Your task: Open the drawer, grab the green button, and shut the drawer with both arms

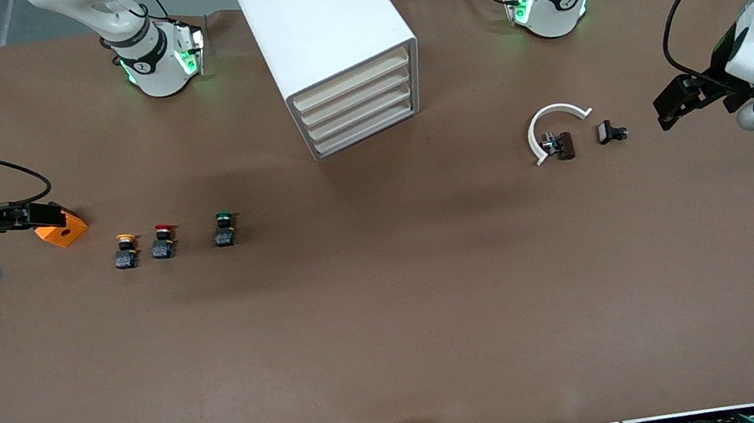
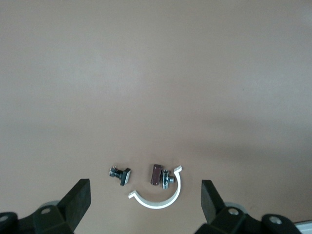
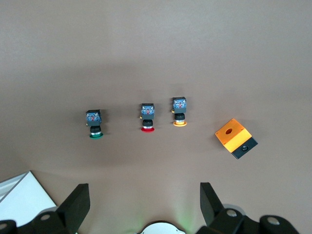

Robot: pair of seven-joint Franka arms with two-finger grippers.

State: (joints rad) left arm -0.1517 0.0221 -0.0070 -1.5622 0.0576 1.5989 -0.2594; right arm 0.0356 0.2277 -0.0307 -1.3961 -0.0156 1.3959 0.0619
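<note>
In the front view, a white drawer cabinet (image 1: 334,51) with four closed drawers stands on the brown desk (image 1: 391,313) between the two arm bases. The green-capped button (image 1: 224,229) lies on the desk toward the right arm's end, in a row with a red-capped button (image 1: 163,241) and a yellow-capped button (image 1: 125,250); an orange box (image 1: 60,228) sits a little farther along toward that end. The right claw (image 1: 45,212) hangs over the orange box with nothing in it. The left claw (image 1: 672,103) hangs over the desk at the left arm's end, also empty, near a small black part (image 1: 611,132), a brown part (image 1: 562,145) and a white curved clip (image 1: 553,128). In the left wrist view, the left claw (image 2: 145,200) stands wide open, holding nothing, with the black part (image 2: 120,173), brown part (image 2: 158,175) and clip (image 2: 161,197) on the desk below it. In the right wrist view, the right claw (image 3: 144,202) is likewise spread wide and empty above the desk, and the green-capped button (image 3: 94,123), red-capped button (image 3: 147,117), yellow-capped button (image 3: 179,111) and orange box (image 3: 236,138) all lie apart from one another; a corner of the cabinet (image 3: 22,197) shows at the edge.
</note>
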